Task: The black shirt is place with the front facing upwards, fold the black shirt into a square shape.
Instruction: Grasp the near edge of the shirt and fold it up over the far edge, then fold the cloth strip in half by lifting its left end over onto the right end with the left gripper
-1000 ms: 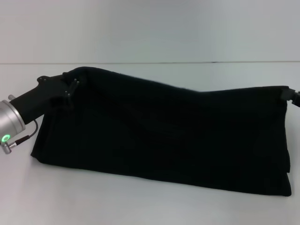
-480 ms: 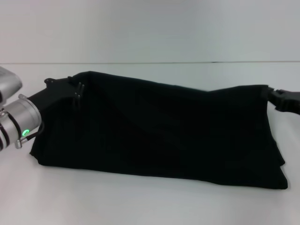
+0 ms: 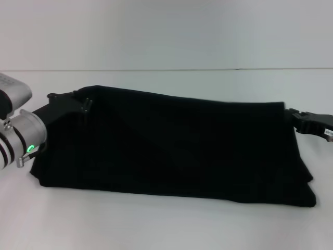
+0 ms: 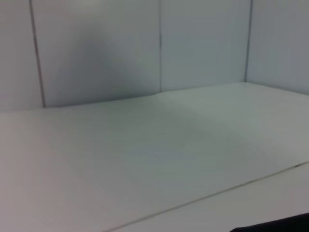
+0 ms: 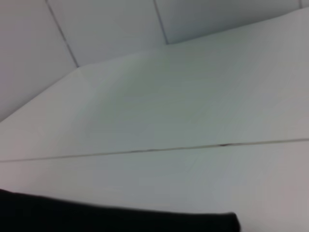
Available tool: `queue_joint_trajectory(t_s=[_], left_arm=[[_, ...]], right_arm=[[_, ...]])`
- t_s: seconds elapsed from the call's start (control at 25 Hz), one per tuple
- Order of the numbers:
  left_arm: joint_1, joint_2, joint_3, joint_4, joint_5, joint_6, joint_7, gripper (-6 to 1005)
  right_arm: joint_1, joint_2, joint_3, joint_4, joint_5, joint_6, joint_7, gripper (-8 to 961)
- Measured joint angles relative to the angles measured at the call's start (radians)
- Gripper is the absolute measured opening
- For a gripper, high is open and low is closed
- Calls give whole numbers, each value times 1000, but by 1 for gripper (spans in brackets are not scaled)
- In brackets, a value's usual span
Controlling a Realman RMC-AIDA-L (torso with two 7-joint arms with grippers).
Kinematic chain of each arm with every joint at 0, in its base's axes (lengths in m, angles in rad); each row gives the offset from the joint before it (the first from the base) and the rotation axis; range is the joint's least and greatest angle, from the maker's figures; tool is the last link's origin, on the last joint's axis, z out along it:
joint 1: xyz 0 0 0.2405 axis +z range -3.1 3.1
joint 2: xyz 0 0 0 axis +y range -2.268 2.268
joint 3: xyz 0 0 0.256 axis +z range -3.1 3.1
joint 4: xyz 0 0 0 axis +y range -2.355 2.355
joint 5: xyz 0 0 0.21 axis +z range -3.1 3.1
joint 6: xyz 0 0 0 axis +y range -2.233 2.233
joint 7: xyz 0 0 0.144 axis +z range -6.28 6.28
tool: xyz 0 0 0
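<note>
Black shirt (image 3: 177,146) on a white table (image 3: 166,224), lifted along its far edge into a long dark band, with the near edge resting on the surface. No lettering or neck label visible from this side. Stretched between 2 grippers, 1 at each far corner.

Left gripper (image 3: 86,102) at the far left corner, touching the cloth, silver wrist with a green light just behind. Fingers buried in dark fabric; cannot tell if pinching or spread, though the raised corner suggests a hold. Right gripper (image 3: 291,115) at the far right corner, black body reaching in from the right edge, tip against the cloth. Same there: cannot tell its finger state. Both wrist views mostly bare table and wall, with only a dark strip of cloth at the edge of each.

Judged soft, light and limp: sagging between the 2 held corners, draping in loose folds at the right end, several layers stacked there. Likely to slump and wrinkle wherever unsupported, and to slide a little on the smooth top. Best taken by corners or along a folded edge, both ends held level and taut, pinching through all layers so none slips free. Fold looks partway done: a long rectangle so far, not yet a square.
</note>
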Motion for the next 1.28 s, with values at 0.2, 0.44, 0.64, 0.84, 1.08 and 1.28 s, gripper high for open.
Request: queue_joint_trajectory(t_s=[0.2, 0.44, 0.64, 0.84, 1.08, 1.28], left_arm=[[13, 4, -4, 14, 0, -31, -69, 63], [39, 7, 1, 64, 1, 21, -163, 365], [79, 18, 4, 151, -1, 180, -302, 545], [142, 36, 87, 267, 19, 321, -535, 617], [213, 95, 271, 438, 101, 447, -941, 627], [217, 106, 293, 578, 254, 508, -1170, 636]], right_arm=[[-25, 3, 26, 0, 33, 23, 1, 102], [-60, 4, 28, -4, 76, 16, -13, 346], [-106, 5, 30, -5, 195, -44, -90, 600], [-192, 5, 32, 6, 429, -233, -279, 775], [-253, 5, 46, 59, 617, -408, -442, 866], [-225, 2, 28, 86, 613, -403, -510, 866]])
